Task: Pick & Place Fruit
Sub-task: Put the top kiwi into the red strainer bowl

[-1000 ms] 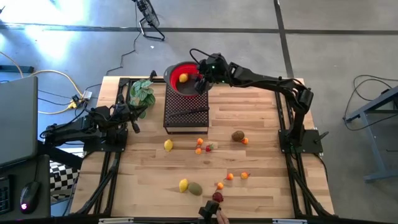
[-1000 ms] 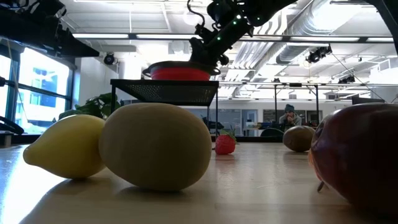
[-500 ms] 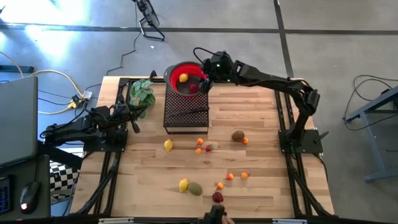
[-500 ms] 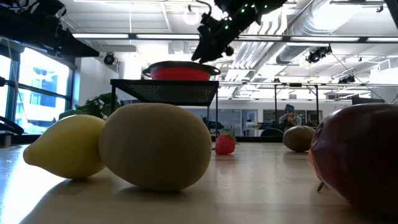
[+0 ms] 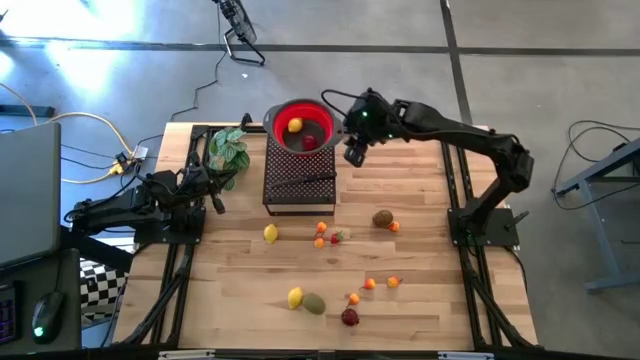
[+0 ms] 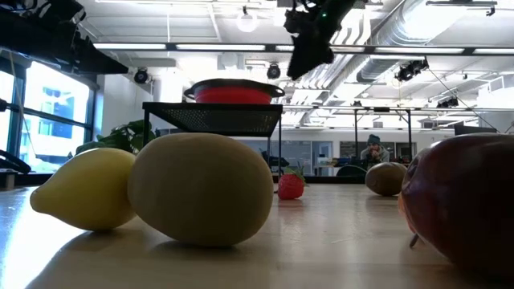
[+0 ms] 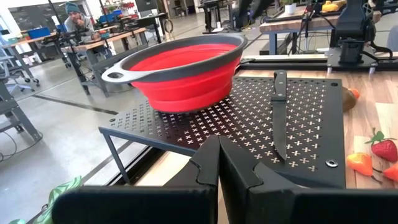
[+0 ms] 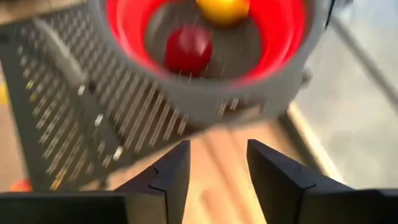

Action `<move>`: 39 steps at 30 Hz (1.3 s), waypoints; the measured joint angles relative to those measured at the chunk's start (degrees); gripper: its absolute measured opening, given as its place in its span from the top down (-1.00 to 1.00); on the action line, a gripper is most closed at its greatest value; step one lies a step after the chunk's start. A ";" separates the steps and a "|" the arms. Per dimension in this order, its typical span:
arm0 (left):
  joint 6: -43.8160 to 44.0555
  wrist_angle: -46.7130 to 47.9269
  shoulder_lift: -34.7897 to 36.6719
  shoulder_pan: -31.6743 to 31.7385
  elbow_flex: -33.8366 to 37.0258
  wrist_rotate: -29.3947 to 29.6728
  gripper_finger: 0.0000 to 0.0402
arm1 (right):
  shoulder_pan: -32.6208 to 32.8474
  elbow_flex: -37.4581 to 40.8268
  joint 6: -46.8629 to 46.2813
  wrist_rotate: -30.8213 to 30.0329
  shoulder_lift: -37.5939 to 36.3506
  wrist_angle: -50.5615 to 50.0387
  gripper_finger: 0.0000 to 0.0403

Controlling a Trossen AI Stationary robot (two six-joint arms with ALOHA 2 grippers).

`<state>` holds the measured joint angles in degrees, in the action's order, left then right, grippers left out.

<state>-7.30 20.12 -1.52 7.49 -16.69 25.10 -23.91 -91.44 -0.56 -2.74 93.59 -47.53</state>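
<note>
2 fruits [image 5: 301, 132] (1 yellow, 1 dark red) in the red bowl [image 5: 324, 109]; others scattered on the table [image 5: 420, 200].

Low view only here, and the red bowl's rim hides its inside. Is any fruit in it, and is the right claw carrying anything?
Observer: Yes. The red bowl holds a yellow lemon and a dark red fruit.
Operator: And the claw?
Observer: The right claw is empty, fingers apart, just right of the bowl in the high view.
Operator: The left one?
Observer: The left claw is shut, parked near the leafy plant.
</note>
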 joint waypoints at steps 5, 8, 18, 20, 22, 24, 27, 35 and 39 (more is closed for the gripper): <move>-0.27 0.02 0.00 0.00 0.00 0.00 1.00 | 0.92 0.00 -4.68 0.15 -0.23 -8.97 0.37; -0.38 0.27 0.00 0.00 0.00 0.00 1.00 | 1.60 0.00 -5.90 -0.10 -0.23 -12.22 0.44; -0.01 1.10 -0.02 0.00 0.02 0.00 1.00 | 4.14 1.92 -9.29 -0.33 -0.25 -15.05 0.77; 0.02 1.07 -0.01 0.00 0.00 0.01 1.00 | 4.55 3.39 -10.34 -0.35 -0.23 -15.17 0.82; 0.02 1.07 0.00 0.00 0.00 0.01 1.00 | 5.14 5.16 -11.24 -0.32 -0.23 -15.06 0.87; 0.02 1.07 -0.02 0.00 0.02 0.02 1.00 | 5.75 6.76 -12.19 -0.33 -0.23 -15.04 0.93; 0.05 0.96 -0.01 0.00 0.02 0.01 1.00 | 6.92 8.85 -13.84 -0.35 -0.23 -14.58 0.97; 0.14 0.42 -0.02 0.01 0.02 0.01 1.00 | 10.97 17.81 -22.01 -4.64 -5.16 -10.60 0.98; 0.21 0.37 -0.02 0.00 0.02 0.01 1.00 | 13.51 23.35 -27.89 -4.91 -9.88 -7.80 0.98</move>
<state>-7.10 20.49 -1.54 7.49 -16.67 25.12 -10.41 -68.09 -28.45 -7.65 83.70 -55.33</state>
